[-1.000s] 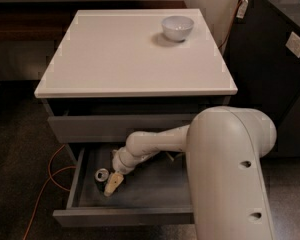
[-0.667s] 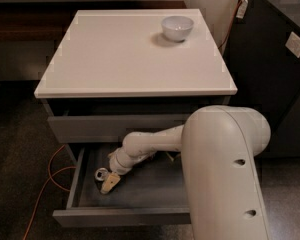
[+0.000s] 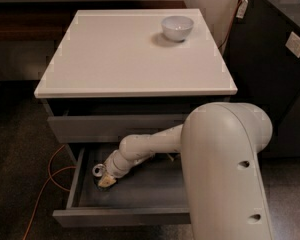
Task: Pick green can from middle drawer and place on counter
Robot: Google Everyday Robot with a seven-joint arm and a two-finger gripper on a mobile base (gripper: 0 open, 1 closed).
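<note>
The middle drawer (image 3: 121, 217) is pulled open below a closed grey drawer front (image 3: 115, 127). My gripper (image 3: 106, 181) is down inside the drawer, at its left end, on the end of the white arm (image 3: 150, 146). The green can (image 3: 98, 171) stands in the drawer's left part, right against the gripper's left side. Only its silver lid and a bit of its dark body show. The gripper is still closing and does not hold the can yet. The counter (image 3: 120, 59) is the white slab on top of the cabinet.
A white bowl (image 3: 177, 27) sits at the counter's back right. The robot's large white arm housing (image 3: 230, 174) covers the drawer's right side. A dark cabinet (image 3: 275, 69) stands to the right. An orange cable (image 3: 50, 174) lies on the floor at the left.
The gripper has moved a little to the left inside the drawer, closer against the can. The drawer and the bowl have not moved.
</note>
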